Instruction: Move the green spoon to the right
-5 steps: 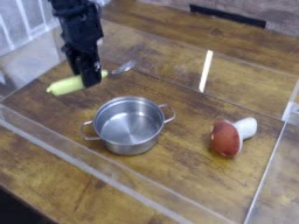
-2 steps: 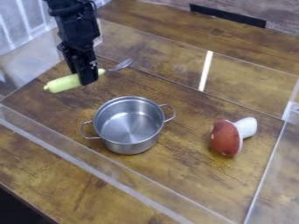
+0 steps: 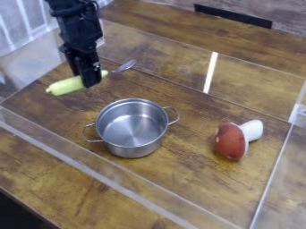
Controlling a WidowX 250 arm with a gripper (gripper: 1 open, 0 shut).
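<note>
The green spoon (image 3: 64, 86) is held just above the wooden table at the left; its pale yellow-green end sticks out to the left of the fingers, and a thin grey end (image 3: 121, 66) shows on their right. My black gripper (image 3: 86, 79) points straight down and is shut on the spoon's middle, low over the table. The fingers hide the part of the spoon they hold.
A steel pot (image 3: 131, 127) stands empty at the centre, to the right of and nearer than the spoon. A red-and-white mushroom-shaped item (image 3: 234, 139) lies at the right. Low clear plastic walls (image 3: 143, 191) border the wooden table.
</note>
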